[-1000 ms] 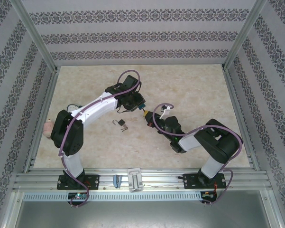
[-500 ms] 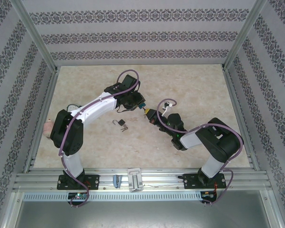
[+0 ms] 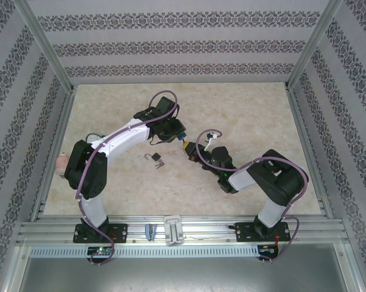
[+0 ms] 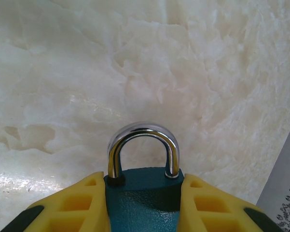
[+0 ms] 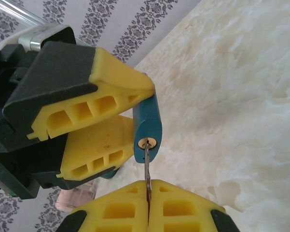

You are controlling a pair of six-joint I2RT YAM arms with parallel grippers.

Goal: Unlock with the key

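1. At the near edge of the right wrist view, the right hand [image 5: 148, 183] is clamped on the key [image 5: 146, 163], whose tip meets the keyhole [image 5: 147, 143].
2. Keep the blade in line with the keyhole, push it fully home, then turn.
3. The left hand [image 4: 144, 193] clamps the padlock [image 5: 149, 116] above the table [image 3: 243, 109], with the shackle [image 4: 142, 129] closed.
4. Farther off, a small second lock [image 3: 156, 159] lies on the table; it appears to obstruct nothing.
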